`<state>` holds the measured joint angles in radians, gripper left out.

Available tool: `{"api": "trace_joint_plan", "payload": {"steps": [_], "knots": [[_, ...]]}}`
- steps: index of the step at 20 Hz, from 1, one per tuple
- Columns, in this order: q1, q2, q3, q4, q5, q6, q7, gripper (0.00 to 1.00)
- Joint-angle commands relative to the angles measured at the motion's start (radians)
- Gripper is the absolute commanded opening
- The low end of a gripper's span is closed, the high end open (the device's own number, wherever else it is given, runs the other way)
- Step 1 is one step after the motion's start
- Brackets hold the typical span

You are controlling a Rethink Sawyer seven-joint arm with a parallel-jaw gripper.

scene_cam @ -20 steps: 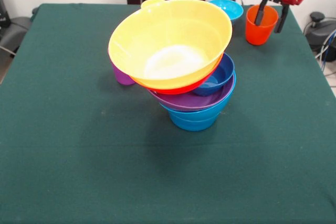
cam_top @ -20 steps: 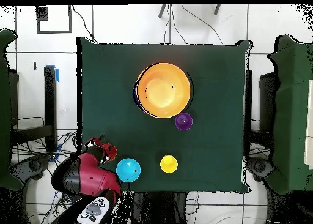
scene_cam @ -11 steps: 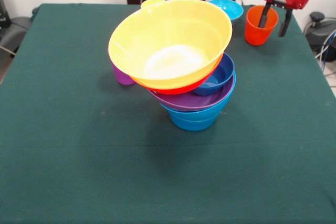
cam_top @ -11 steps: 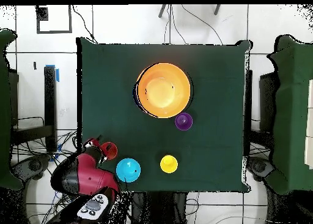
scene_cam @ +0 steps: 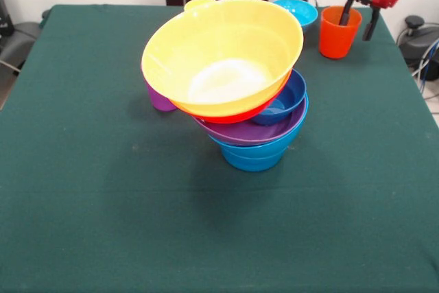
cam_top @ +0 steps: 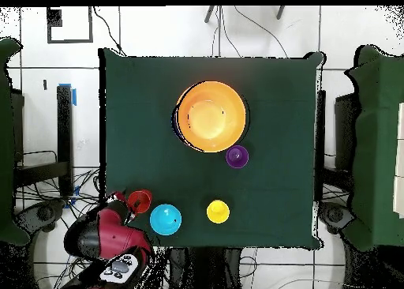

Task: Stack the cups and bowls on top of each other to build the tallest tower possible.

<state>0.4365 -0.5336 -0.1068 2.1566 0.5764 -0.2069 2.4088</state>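
Tower of bowls built; cups and the cyan bowl are left loose.

A leaning tower (scene_cam: pixel 240 94) is seen mid-table (scene_cam: pixel 103 224): blue bowls at the base, then purple, dark blue and orange, with the large yellow bowl (scene_cam: pixel 223 53) on top. Still unstacked are the cyan bowl (scene_cam: pixel 296 10) and orange cup (scene_cam: pixel 339 32) near the far edge, the purple cup (cam_top: pixel 236 156) just beside the tower, and the yellow cup (cam_top: pixel 218 212). The gripper (scene_cam: pixel 359 18) is held above the orange cup, its fingers (scene_cam: pixel 372 25) spread open, one inside the rim and one outside, nothing clamped. Compared with a second ago, the gripper is lowered and drawn back slightly, while the cup stands where it was.
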Motion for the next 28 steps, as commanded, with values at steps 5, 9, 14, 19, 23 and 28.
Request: {"api": "trace_joint_plan", "payload": {"steps": [5, 9, 14, 19, 23, 28], "knots": [[-0.079, -0.001, 0.111, 0.056, -0.040, 0.097, 0.159, 1.00], [-0.018, 0.017, 0.046, 0.025, 0.000, 0.085, 0.149, 0.00], [0.009, 0.008, 0.018, 0.000, 0.023, 0.117, 0.142, 0.00], [0.048, -0.026, -0.034, -0.044, 0.046, 0.207, 0.126, 0.00], [0.128, -0.096, -0.157, -0.114, 0.047, 0.392, 0.132, 0.00], [0.127, -0.214, -0.203, -0.169, -0.020, 0.529, 0.142, 0.00]]}}
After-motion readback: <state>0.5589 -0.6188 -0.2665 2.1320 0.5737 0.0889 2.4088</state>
